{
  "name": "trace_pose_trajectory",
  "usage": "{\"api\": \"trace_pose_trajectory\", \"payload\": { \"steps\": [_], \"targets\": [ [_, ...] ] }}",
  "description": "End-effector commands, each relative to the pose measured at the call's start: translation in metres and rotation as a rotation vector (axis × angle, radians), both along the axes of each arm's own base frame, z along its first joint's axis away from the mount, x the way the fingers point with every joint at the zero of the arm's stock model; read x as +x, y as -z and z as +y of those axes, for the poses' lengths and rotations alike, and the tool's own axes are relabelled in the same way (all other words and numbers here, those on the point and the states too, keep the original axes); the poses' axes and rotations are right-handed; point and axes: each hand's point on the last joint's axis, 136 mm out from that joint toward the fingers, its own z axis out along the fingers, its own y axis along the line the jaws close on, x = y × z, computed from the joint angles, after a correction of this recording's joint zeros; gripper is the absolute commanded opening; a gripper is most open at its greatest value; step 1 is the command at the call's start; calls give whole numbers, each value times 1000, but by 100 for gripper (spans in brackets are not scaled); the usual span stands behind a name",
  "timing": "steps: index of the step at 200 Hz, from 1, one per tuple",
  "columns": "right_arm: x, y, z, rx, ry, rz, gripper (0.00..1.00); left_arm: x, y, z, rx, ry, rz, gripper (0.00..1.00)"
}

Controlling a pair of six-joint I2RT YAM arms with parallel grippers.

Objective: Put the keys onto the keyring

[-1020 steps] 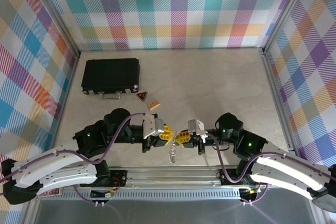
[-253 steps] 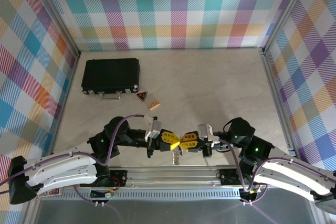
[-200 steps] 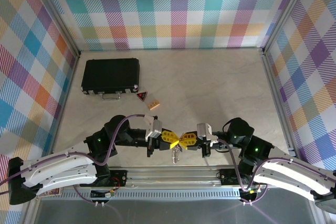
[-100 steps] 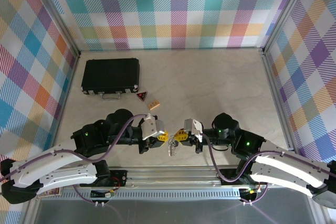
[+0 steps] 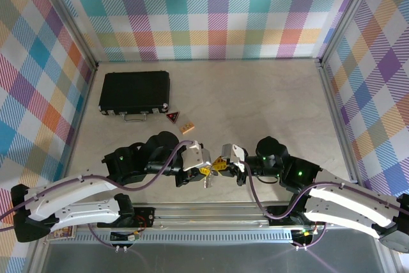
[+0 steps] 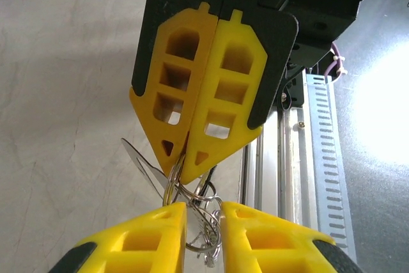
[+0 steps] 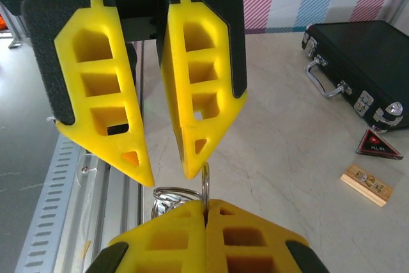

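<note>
We see yellow fingers (image 7: 198,75) backed in black, and silver-grey keys (image 6: 146,165). The walls (image 5: 217,11) wear a many-coloured pastel plaid; the table (image 5: 255,100) is pale, faintly marbled beige. We note a black case (image 5: 134,91), a red-and-black tag (image 5: 172,117) and a tan block (image 5: 186,128).

Pale marbled tabletop (image 5: 255,100), black case (image 5: 134,91), triangular tag (image 5: 172,117), wooden block (image 5: 186,128)

A lab robot test cell is being viewed: a pale tabletop (image 5: 255,100) is being enclosed by plaid-printed panels (image 5: 211,11) on aluminium framing (image 5: 329,97), and a left arm (image 5: 70,199) and a right arm (image 5: 348,206) are being carried on a slotted metal rail (image 5: 211,212).
</note>
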Motion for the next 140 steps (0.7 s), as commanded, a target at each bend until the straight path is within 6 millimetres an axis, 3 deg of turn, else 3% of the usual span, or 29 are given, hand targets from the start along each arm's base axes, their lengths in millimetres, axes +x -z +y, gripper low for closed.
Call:
{"api": "trace_pose_trajectory", "payload": {
  "steps": [1,94,140],
  "targets": [
    [-6,-30,7,74,-41,-41,0,2,-16,-7,-32,23,-37,20],
    [-3,-25,10,55,-38,-33,0,10,-20,16,9,-48,-106,29],
    [-4,-23,12,51,-46,-25,0,11,-15,10,9,-41,-95,29]
  ]
}}
